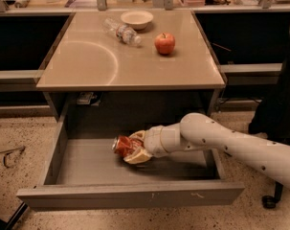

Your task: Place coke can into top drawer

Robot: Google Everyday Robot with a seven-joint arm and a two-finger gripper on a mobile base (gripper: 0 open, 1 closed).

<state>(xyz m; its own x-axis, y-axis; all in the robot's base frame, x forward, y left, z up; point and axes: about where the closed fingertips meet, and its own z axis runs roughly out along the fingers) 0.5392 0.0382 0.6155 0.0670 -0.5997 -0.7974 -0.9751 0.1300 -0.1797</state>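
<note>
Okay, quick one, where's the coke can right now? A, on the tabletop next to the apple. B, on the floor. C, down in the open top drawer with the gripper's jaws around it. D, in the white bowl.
C: the coke can sits between the jaws of the gripper inside the open top drawer, while the apple and bowl are up on the tabletop.
</note>
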